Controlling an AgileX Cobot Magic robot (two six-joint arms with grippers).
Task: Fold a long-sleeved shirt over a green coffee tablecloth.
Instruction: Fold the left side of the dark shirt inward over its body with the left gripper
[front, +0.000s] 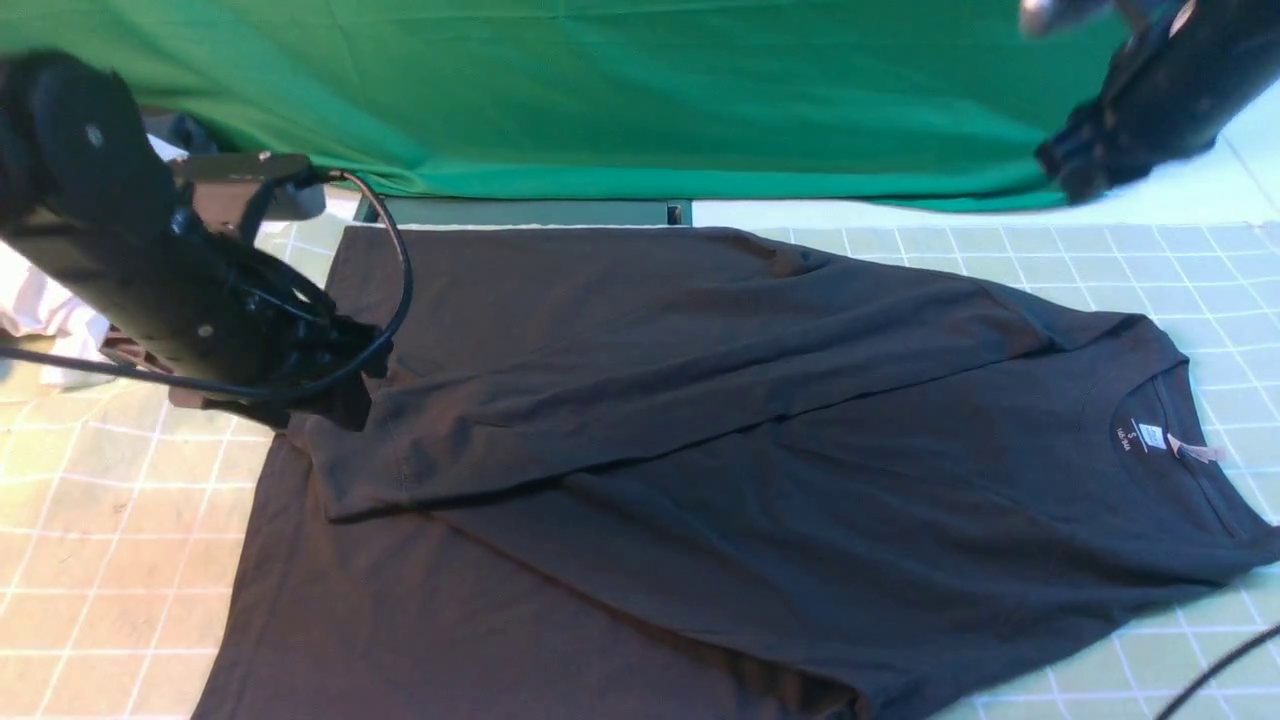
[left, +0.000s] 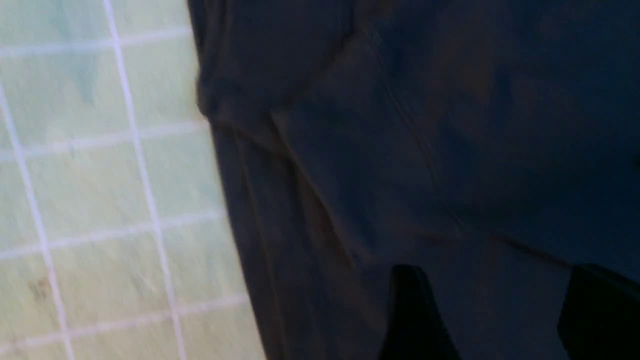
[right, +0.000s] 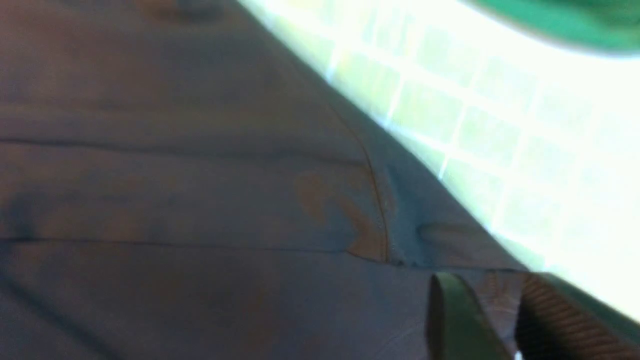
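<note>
The soft black long-sleeved shirt (front: 760, 470) lies flat on the gridded pale-green tablecloth (front: 100, 560), with its long axis across me, collar right, hem left, one sleeve folded over its body. Bare cloth borders both ends. My left gripper (left: 495, 272) gapes over the cuff. My right gripper (right: 487, 285) hangs high, slightly parted and empty.
</note>
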